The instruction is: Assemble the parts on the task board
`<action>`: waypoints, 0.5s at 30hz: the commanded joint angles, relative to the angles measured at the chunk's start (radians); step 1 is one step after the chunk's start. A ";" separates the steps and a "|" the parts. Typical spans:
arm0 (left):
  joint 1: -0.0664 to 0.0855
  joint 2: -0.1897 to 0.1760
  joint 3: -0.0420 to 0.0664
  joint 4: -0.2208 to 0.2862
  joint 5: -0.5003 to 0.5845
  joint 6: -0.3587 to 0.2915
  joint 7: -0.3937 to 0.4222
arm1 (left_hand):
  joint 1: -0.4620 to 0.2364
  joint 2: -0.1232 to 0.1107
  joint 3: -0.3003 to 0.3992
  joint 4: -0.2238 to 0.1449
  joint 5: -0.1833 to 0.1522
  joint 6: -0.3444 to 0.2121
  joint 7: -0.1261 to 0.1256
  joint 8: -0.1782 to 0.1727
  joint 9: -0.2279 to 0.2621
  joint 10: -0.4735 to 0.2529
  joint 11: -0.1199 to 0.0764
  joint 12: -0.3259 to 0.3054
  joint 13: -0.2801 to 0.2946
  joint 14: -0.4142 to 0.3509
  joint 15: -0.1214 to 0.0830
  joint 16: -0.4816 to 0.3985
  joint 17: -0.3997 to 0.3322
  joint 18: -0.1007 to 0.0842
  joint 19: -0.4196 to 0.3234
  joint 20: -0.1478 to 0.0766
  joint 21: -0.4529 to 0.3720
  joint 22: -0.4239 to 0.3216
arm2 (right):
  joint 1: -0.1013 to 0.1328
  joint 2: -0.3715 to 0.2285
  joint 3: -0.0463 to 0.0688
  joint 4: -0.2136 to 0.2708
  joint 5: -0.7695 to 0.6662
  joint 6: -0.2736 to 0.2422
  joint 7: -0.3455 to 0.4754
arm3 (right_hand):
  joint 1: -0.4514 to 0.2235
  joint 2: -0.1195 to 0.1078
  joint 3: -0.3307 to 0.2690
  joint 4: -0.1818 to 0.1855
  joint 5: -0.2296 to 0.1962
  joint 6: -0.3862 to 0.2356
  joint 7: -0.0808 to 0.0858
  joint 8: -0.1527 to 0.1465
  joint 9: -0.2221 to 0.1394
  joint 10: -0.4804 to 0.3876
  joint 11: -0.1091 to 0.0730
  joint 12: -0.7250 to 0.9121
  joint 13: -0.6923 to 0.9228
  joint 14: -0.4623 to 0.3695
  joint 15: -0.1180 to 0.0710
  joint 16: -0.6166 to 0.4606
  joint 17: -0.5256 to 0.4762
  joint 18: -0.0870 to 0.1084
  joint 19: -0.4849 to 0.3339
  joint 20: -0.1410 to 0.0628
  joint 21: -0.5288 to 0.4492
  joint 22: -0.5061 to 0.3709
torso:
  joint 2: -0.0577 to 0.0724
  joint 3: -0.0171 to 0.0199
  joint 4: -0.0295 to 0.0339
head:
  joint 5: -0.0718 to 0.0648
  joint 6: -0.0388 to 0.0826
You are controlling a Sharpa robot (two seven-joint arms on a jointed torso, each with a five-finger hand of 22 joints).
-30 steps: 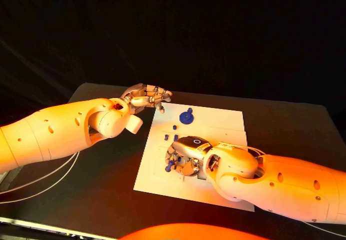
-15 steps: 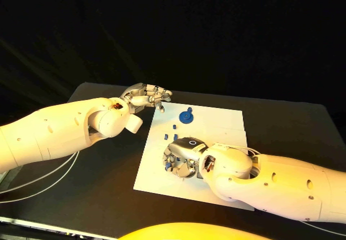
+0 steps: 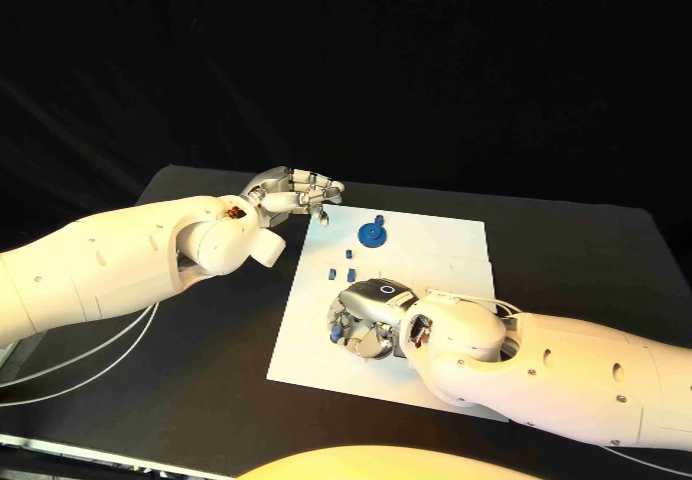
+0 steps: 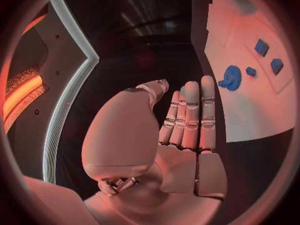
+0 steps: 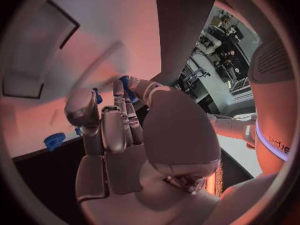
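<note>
1. While the black table (image 3: 216,400) runs out to dark on every side, the white task board (image 3: 433,250) sits mid-table, long side running away from the robot, near corner tucked under the right forearm.
2. Left hand (image 3: 296,190) hangs off the board's far-left corner, over bare tabletop; the wrist view has its fingers (image 4: 190,115) straight and pressed side by side, thumb alongside, nothing in the palm. Not touching the board.
3. Blue gear (image 3: 374,234) lies flat on the board's far half, just beside that left hand but apart from it.
4. Small blue pieces (image 3: 343,272), a few, sit in a loose cluster mid-board, btwn the gear and the right hand.
5. Right hand (image 3: 368,318) hovers over the board's near-left part, palm down, fingers curled over the surface.
6. Blue part (image 5: 127,84) shows at the right fingertips in the wrist view, up clear of the white surface; blue also peeks by the fingers from above. How is it gripped? Can't tell, fingers hide the contact.
7. Background beyond the table's far edge: black, nothing to make out.
8. Cables (image 3: 80,365) trail across the table under the left arm, well apart from the board.
</note>
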 commanded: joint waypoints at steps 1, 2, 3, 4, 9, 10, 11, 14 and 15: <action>0.000 0.001 0.001 0.002 0.005 0.017 0.004 | 0.009 0.000 -0.005 0.002 0.005 -0.006 0.001 0.006 -0.001 -0.007 0.001 0.003 -0.002 -0.005 0.000 -0.005 -0.001 0.014 0.001 0.004 -0.006 -0.001 | -0.002 -0.002 -0.001 0.001 -0.009 -0.016 -0.005 | -0.006 -0.019 -0.004 -0.008 0.003 -0.016 0.001 -0.013 -0.004 -0.014 0.002 0.000 0.002 0.024 0.008 0.004 -0.001 -0.011 0.000 0.008 -0.007 0.064 | 0.000 -0.0004 0.0006 | -0.001 0.001; 0.000 0.001 0.001 0.002 0.005 0.017 0.004 | 0.009 0.000 -0.005 0.002 0.005 -0.006 0.001 0.006 -0.001 -0.007 0.001 0.003 -0.002 -0.005 0.000 -0.005 -0.001 0.014 0.001 0.004 -0.006 -0.001 | -0.002 -0.003 -0.001 0.002 -0.009 -0.021 -0.005 | -0.009 -0.023 -0.007 -0.009 0.003 -0.023 0.001 -0.018 -0.006 -0.018 0.003 0.000 0.002 0.024 0.009 0.004 -0.001 -0.010 -0.001 0.009 -0.009 0.064 | 0.000 -0.0004 0.0006 | -0.001 0.001; 0.000 0.001 0.001 0.002 0.005 0.017 0.004 | 0.009 0.000 -0.005 0.002 0.005 -0.006 0.001 0.006 -0.001 -0.007 0.001 0.003 -0.002 -0.005 0.000 -0.005 -0.001 0.014 0.001 0.004 -0.006 -0.001 | -0.002 -0.004 -0.001 0.003 -0.009 -0.026 -0.005 | -0.016 -0.033 -0.015 -0.010 0.003 -0.041 0.001 -0.030 -0.011 -0.027 0.002 0.002 0.004 0.024 0.009 0.005 0.000 -0.009 -0.002 0.010 -0.014 0.063 | 0.000 -0.0007 0.0007 | -0.002 0.001; 0.000 0.001 0.001 0.002 0.005 0.017 0.004 | 0.009 0.000 -0.005 0.002 0.005 -0.006 0.001 0.006 -0.001 -0.007 0.001 0.003 -0.002 -0.005 0.000 -0.005 -0.001 0.014 0.001 0.004 -0.006 -0.001 | -0.002 -0.005 -0.001 0.004 -0.009 -0.031 -0.005 | -0.020 -0.037 -0.020 -0.010 0.003 -0.053 0.001 -0.037 -0.013 -0.032 0.000 0.003 0.005 0.024 0.008 0.006 0.001 -0.009 -0.002 0.010 -0.015 0.062 | 0.000 -0.0009 0.0009 | -0.002 0.002; 0.000 0.000 0.001 0.001 0.005 0.018 0.004 | 0.008 0.000 -0.007 0.004 0.005 -0.007 0.002 0.008 -0.002 -0.010 0.002 0.005 -0.002 -0.006 0.001 -0.006 -0.001 0.014 0.001 0.005 -0.008 -0.002 | -0.002 -0.010 -0.001 0.009 -0.010 -0.060 -0.003 | -0.030 -0.049 -0.084 -0.013 0.003 -0.140 -0.009 -0.086 -0.032 -0.066 -0.004 0.035 0.025 0.025 0.004 0.010 0.007 -0.007 -0.004 0.008 -0.030 0.060 | 0.000 -0.0011 0.0009 | -0.003 0.003; 0.000 0.000 0.001 0.001 0.005 0.018 0.003 | 0.008 0.000 -0.007 0.004 0.005 -0.007 0.002 0.008 -0.002 -0.010 0.002 0.005 -0.002 -0.006 0.001 -0.006 -0.001 0.014 0.001 0.005 -0.008 -0.002 | -0.002 -0.012 -0.001 0.011 -0.010 -0.066 -0.003 | -0.026 -0.046 -0.101 -0.013 0.003 -0.151 -0.011 -0.091 -0.034 -0.074 -0.005 0.044 0.030 0.024 0.004 0.010 0.005 -0.007 -0.004 0.007 -0.033 0.060 | 0.000 -0.0011 0.0009 | -0.003 0.003; 0.000 0.000 0.001 0.001 0.005 0.018 0.003 | 0.008 0.000 -0.007 0.004 0.005 -0.007 0.002 0.008 -0.002 -0.010 0.002 0.005 -0.002 -0.006 0.001 -0.006 -0.001 0.014 0.001 0.005 -0.008 -0.002 | -0.002 -0.014 -0.001 0.012 -0.010 -0.070 -0.003 | -0.023 -0.042 -0.112 -0.013 0.003 -0.155 -0.013 -0.093 -0.035 -0.078 -0.005 0.049 0.033 0.024 0.003 0.010 0.005 -0.007 -0.004 0.007 -0.035 0.059 | 0.000 -0.0013 0.0010 | -0.004 0.003; 0.000 -0.001 0.001 0.001 0.005 0.020 0.002 | 0.008 0.000 -0.007 0.004 0.005 -0.008 0.002 0.009 -0.002 -0.010 0.002 0.005 -0.002 -0.006 0.001 -0.006 -0.001 0.014 0.001 0.005 -0.008 -0.002 | -0.002 -0.024 -0.001 0.022 -0.011 -0.088 -0.002 | -0.015 -0.035 -0.138 -0.012 0.003 -0.165 -0.016 -0.099 -0.038 -0.088 -0.006 0.062 0.040 0.024 0.002 0.009 0.004 -0.007 -0.002 0.006 -0.035 0.060 | 0.000 -0.0011 0.0013 | -0.004 0.005; 0.000 -0.001 0.001 0.001 0.005 0.020 0.002 | 0.008 0.000 -0.007 0.004 0.005 -0.008 0.002 0.009 -0.002 -0.010 0.002 0.005 -0.002 -0.006 0.001 -0.006 -0.001 0.014 0.001 0.005 -0.008 -0.002 | -0.002 -0.030 -0.001 0.026 -0.012 -0.094 -0.002 | -0.012 -0.033 -0.144 -0.011 0.003 -0.168 -0.017 -0.100 -0.039 -0.089 -0.006 0.065 0.041 0.024 0.002 0.010 0.005 -0.007 -0.002 0.006 -0.036 0.060 | 0.000 -0.0011 0.0013 | -0.004 0.005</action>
